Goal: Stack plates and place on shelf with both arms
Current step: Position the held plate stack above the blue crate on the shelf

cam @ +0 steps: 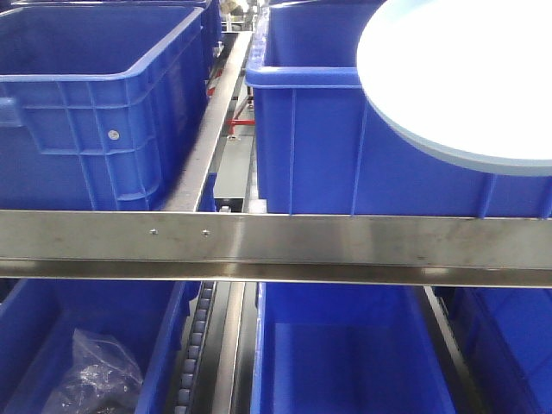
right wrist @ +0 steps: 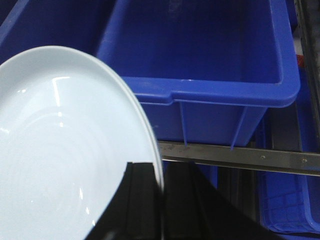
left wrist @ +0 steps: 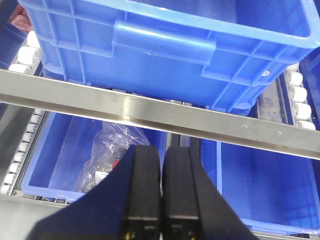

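Up at the right of the front view, a large round pale bluish-white glossy plate (cam: 461, 73) hangs in the air in front of the upper right deep blue plastic crate (cam: 345, 164), hiding that crate's far right corner. Only one plate can be made out; whether a second lies against it cannot be told. In the right wrist view the same plate (right wrist: 65, 145) fills the left side, and the right arm's matte-black gripper (right wrist: 162, 205) has its two fingers pinched on the plate's low upturned rim, one finger on each face, so the plate stands nearly edge-on to the fingers. Beyond the plate, the open blue crate (right wrist: 200, 65) shows a bare inside.

The left arm's matte-black gripper (left wrist: 161, 195) holds nothing; its fingers are pressed together with only a thin seam between them. It hangs near the brushed steel shelf rail (left wrist: 150, 107), which runs across the view from left to right. Above the rail sits another ribbed blue plastic crate (left wrist: 165, 45) with a moulded handle, resting on white roller tracks (left wrist: 300, 102). Below the rail, a lower blue bin (left wrist: 65, 155) holds a crumpled clear plastic bag (left wrist: 107, 155) with small dark parts inside.

From the front, the same steel rail (cam: 276, 246) divides upper and lower rows: two crates above, with the left one (cam: 95, 103) far from the plate, and bins below, the lower left one holding the clear bag (cam: 95, 375).
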`<state>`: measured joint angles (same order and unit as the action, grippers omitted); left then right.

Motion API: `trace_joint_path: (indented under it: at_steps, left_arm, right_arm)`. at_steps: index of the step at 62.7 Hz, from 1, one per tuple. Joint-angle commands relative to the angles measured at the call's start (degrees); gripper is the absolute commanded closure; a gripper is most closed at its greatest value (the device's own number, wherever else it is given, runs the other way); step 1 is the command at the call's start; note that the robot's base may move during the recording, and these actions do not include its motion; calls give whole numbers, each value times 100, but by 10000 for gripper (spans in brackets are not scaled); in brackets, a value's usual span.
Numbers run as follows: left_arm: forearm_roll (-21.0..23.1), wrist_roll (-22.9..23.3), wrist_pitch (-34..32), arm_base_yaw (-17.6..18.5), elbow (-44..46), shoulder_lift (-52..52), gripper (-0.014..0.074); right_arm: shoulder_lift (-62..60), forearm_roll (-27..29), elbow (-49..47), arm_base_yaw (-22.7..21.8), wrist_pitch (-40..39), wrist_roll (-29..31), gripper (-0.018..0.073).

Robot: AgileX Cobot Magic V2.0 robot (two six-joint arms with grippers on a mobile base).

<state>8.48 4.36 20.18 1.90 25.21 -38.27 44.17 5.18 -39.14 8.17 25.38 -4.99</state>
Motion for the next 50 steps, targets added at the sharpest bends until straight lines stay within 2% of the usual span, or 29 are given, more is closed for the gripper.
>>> trace_joint_path:
  at_steps: [1, 50]
  left_arm:
    - [31, 30, -439, 29, 168, 8, 506]
    - [31, 30, -439, 29, 168, 8, 506]
  right_arm:
    - [-28, 33, -162, -39, -537, 22, 503]
    - [-28, 33, -162, -39, -537, 22, 503]
